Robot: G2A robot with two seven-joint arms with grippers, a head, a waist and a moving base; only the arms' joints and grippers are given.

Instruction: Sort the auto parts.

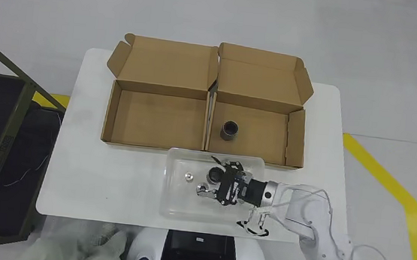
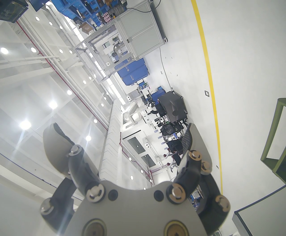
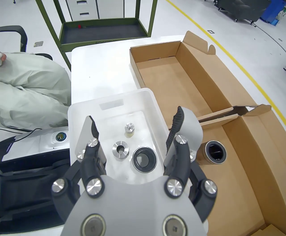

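Right gripper (image 3: 134, 121), jaws wide apart and holding nothing, over the right half of the clear tray (image 1: 179, 203) at lower centre of the top view, fingers pointing toward the frame's left. Three parts rest flat on the tray floor, axes upright, between and just ahead of the fingers: a black ring (image 3: 144, 159) nearest, a silver bushing (image 3: 120, 150) beside it, a small stud (image 3: 129, 129) farthest. The left gripper (image 2: 121, 134), likewise spread, faces the hall, so the right arm is judged nearer; a dark sleeve (image 1: 229, 130) lies in the right-hand cardboard box (image 1: 295, 138).
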